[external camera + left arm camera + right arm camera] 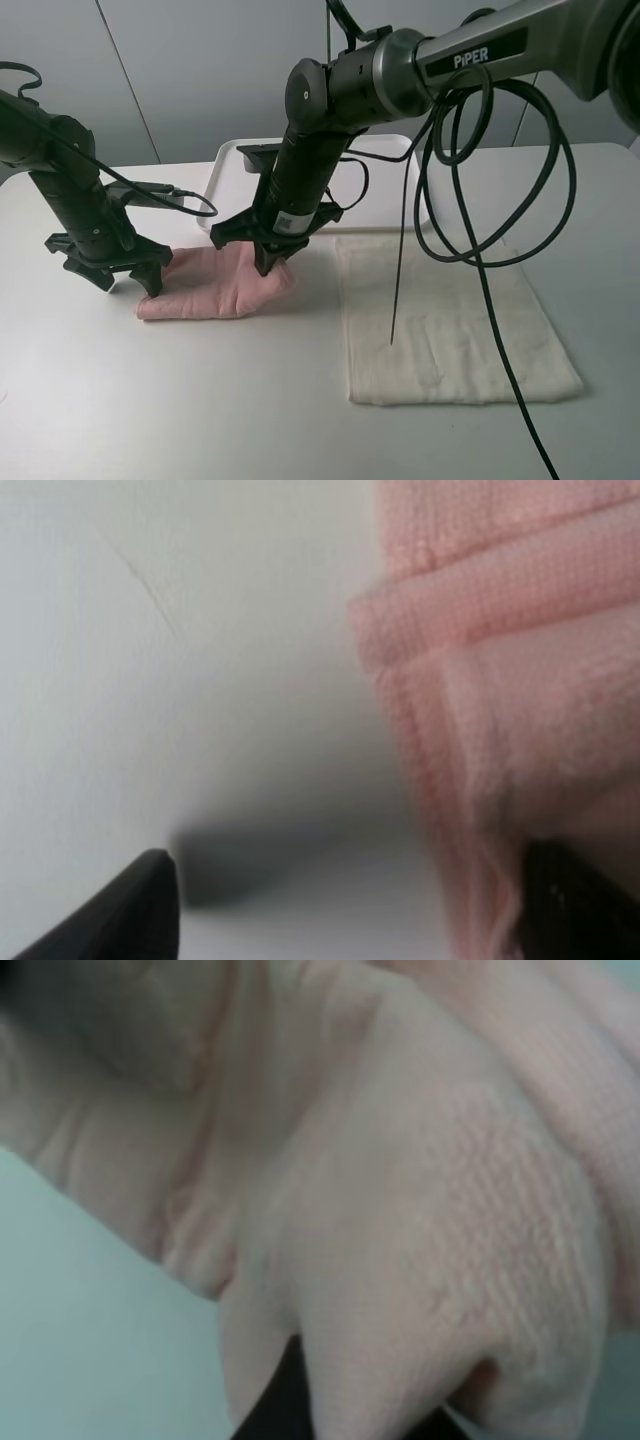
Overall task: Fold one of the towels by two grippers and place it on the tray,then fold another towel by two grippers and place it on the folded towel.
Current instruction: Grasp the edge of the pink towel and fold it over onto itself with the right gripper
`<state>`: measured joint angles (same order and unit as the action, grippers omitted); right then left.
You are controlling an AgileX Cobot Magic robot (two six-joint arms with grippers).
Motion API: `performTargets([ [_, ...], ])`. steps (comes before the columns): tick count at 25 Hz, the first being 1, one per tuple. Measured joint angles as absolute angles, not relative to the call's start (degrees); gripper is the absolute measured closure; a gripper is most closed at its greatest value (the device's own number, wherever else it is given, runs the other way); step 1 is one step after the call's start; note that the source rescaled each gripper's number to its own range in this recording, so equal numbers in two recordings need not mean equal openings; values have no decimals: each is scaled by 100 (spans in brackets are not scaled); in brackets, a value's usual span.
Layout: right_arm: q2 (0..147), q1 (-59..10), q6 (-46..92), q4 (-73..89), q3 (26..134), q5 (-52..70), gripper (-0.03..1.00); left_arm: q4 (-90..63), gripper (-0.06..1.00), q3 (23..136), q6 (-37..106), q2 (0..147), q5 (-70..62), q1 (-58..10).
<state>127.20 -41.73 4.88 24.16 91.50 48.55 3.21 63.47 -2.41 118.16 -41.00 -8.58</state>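
Note:
The pink towel (215, 285) lies folded on the table left of centre. My left gripper (127, 280) is open at the towel's left end; in the left wrist view its fingers (150, 900) stand wide apart, one on bare table and the other against the towel's edge (520, 680). My right gripper (268, 262) reaches across and holds the towel's right end raised a little over the table. In the right wrist view bunched pink cloth (400, 1220) fills the picture and sits between the fingers. The cream towel (450, 320) lies flat on the right. The white tray (228, 160) stands at the back.
A black cable (500, 230) hangs from the right arm in loops over the cream towel. A thinner cable (170, 195) runs from the left arm toward the tray's left rim. The table's front edge is out of view.

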Motion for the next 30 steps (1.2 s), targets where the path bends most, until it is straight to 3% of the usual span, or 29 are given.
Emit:
performTargets([
  [12,13283,-4173,2323,5665,9150,4502,92,321,5,6347,-297,11816,-4100,-858],
  [21,13568,-4173,3093,6894,9150,4204,92,321,5,6347,-297,11816,-4100,-858],
  [30,13636,-4466,3334,7093,9147,3622,92,321,5,6347,-297,11816,-4100,-858],
])
